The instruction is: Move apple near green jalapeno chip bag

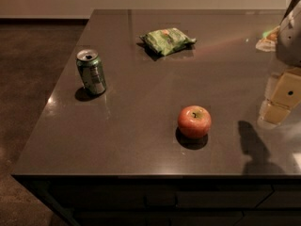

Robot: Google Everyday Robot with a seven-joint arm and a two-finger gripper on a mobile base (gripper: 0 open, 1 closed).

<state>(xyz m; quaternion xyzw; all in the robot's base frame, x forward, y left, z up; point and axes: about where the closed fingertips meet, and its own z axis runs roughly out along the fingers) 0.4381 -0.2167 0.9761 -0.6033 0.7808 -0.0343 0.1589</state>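
Observation:
The red apple [194, 121], with a yellowish-green patch around its stem, sits on the dark table [141, 140] near the front, right of centre. The green jalapeno chip bag [167, 40], crinkled light green with a red-orange mark, lies flat at the back centre, well apart from the apple. My gripper [278, 106] hangs at the right edge of the view, above the table, to the right of the apple and not touching it. Its shadow falls on the table in front of it.
An upright green metal can [91, 71] with an open top stands at the left of the table. The pale shape at the back right is a finger of my gripper. The table's left and front edges drop to a dark floor.

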